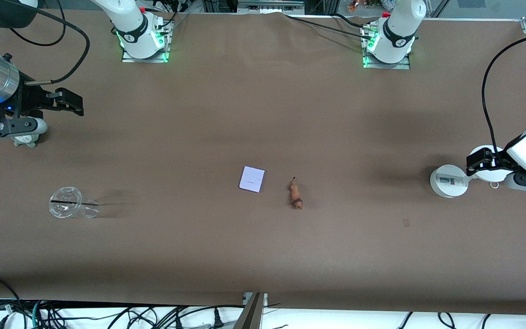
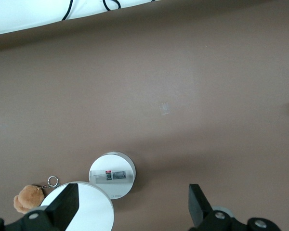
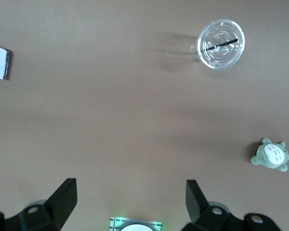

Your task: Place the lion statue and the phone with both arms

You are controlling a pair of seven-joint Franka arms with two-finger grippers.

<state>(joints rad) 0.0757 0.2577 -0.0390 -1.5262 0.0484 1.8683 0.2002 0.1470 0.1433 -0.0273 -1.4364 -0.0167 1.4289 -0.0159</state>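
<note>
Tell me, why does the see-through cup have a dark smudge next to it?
That is its shadow: in the front view the clear cup casts a soft dark streak on the table; the right wrist view shows the same streak beside it.

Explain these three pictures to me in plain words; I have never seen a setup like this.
These are two white robot arms bolted along one edge of a brown table. The large picture looks down from a high camera facing them. The other two come from cameras on each arm's wrist, looking past its two black fingers.

The left gripper hangs open over a white round stand and a brown plush toy. The right gripper hangs open at its own end, near a grey-green plush and a clear cup.

Mid-table lie the phone and the lion statue, side by side, apart. Nothing is held.
</note>
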